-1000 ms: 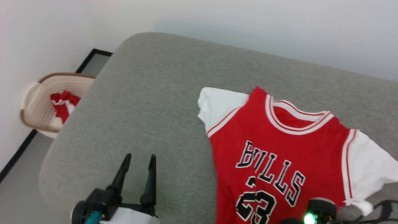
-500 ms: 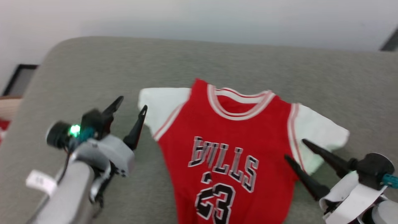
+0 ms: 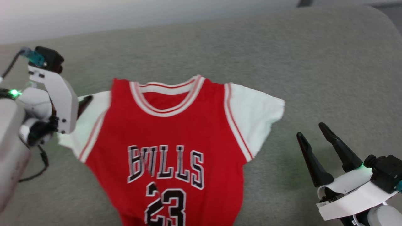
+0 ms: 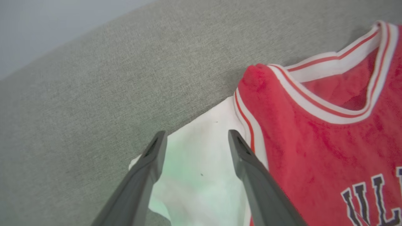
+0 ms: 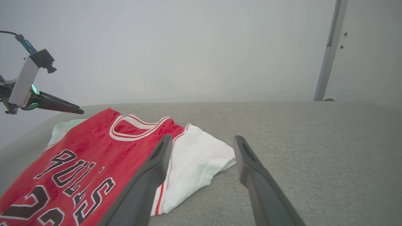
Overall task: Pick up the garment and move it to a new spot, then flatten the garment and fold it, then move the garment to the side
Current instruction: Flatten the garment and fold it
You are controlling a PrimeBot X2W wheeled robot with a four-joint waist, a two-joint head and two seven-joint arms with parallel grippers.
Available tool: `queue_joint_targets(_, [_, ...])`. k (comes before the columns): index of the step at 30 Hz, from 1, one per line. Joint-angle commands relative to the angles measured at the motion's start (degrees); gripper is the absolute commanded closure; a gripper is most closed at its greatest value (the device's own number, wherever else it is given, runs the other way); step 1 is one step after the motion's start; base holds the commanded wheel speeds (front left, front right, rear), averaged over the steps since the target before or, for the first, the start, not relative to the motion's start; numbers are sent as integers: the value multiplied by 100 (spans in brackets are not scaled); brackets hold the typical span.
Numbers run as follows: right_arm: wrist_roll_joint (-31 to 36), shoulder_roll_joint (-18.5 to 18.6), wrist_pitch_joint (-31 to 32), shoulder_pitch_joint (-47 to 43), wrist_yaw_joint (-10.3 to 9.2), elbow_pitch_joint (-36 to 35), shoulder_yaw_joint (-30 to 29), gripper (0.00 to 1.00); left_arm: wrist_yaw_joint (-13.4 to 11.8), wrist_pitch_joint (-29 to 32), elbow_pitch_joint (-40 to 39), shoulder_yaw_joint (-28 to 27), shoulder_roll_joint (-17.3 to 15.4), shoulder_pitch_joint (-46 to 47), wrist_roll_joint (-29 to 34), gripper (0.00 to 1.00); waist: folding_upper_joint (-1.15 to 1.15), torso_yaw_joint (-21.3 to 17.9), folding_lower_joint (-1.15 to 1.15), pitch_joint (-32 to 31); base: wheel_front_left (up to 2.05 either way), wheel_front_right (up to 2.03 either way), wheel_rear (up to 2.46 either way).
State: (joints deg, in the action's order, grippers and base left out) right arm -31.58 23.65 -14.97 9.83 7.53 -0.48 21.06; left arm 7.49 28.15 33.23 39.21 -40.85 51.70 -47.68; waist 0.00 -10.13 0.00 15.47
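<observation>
The garment [image 3: 166, 138], a small red jersey with white sleeves and black lettering, lies spread face up on the grey padded surface [image 3: 314, 62]. My left gripper [image 3: 84, 102] hovers open over its left white sleeve [image 4: 201, 169], its fingers [image 4: 150, 163] straddling the sleeve's top edge without touching it. My right gripper [image 3: 309, 129] stands open and empty on the right, a short way off the other sleeve [image 5: 194, 160]. In the right wrist view the left gripper [image 5: 77, 110] hangs just above the garment [image 5: 94, 147].
A pale wall rises behind the padded surface. A grey upright post [image 5: 328, 53] stands at the far right by the wall. The surface's rounded corner [image 3: 386, 18] lies at the top right. Bare grey padding [image 5: 314, 150] stretches to the right of the garment.
The head camera has swung round, so the whole picture has shifted. My left gripper has come over the garment's left sleeve. My right gripper has moved and stands open beside the right sleeve.
</observation>
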Motion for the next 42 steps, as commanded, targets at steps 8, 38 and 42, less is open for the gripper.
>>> queue_joint_targets(8, [87, -161, -28, -22, -8, -106, -118, 0, -4, 1643, 604, 709, -354, 654, -764, 0, 0, -887, 0, 734, 0, 0, 0])
queue_joint_targets(38, [-1744, 1669, 3476, 6182, -9, 1487, 5044, 0, 16, 1354, 143, 2554, 780, 1890, -1439, 100, 0, 536, 0, 1448, 0, 0, 0])
queue_joint_targets(42, [-1882, 1622, 3873, 6429, -8, 1660, 5237, 0, 11, 1178, 194, 2824, 822, 2052, -1526, 100, 0, 629, 0, 1530, 0, 0, 0])
